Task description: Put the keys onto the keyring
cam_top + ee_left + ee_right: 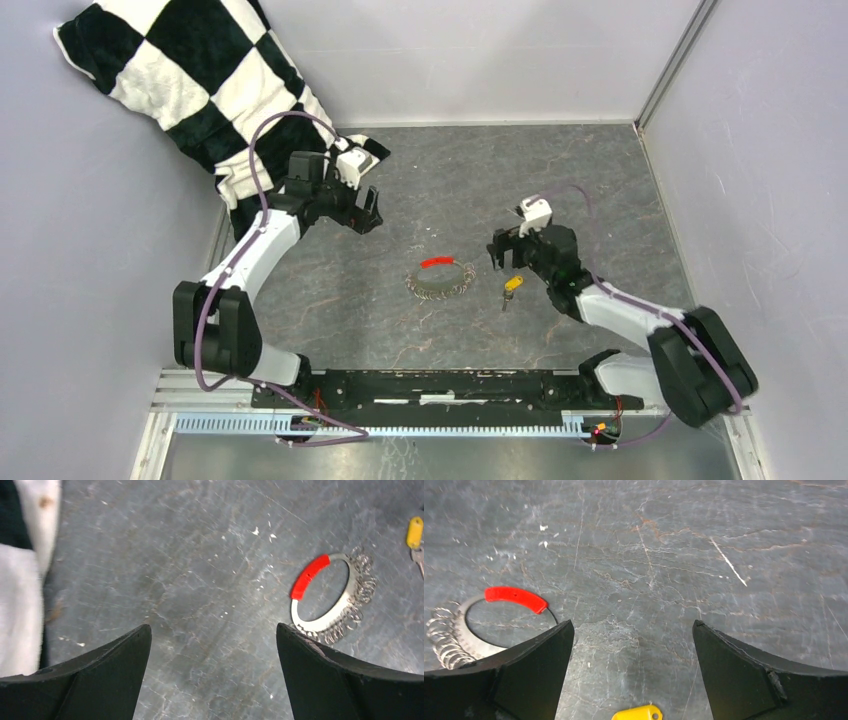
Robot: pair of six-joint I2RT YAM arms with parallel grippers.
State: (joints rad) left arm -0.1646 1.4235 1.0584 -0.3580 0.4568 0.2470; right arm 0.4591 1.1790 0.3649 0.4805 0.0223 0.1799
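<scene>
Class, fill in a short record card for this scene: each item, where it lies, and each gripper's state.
Ring: silvery metal keyring with red sleeve, flat on grey table
Key: small yellow-headed key, right of ring, apart
Left arm: left gripper open, empty
Right arm: right gripper open, empty, near key
Cloth: black-and-white checked cloth, far left corner

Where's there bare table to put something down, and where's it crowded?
Bare: the far right of the table, between the right gripper and the back wall; the near strip before the arm bases. Crowded: the middle, where keyring, key and right gripper cluster.
</scene>
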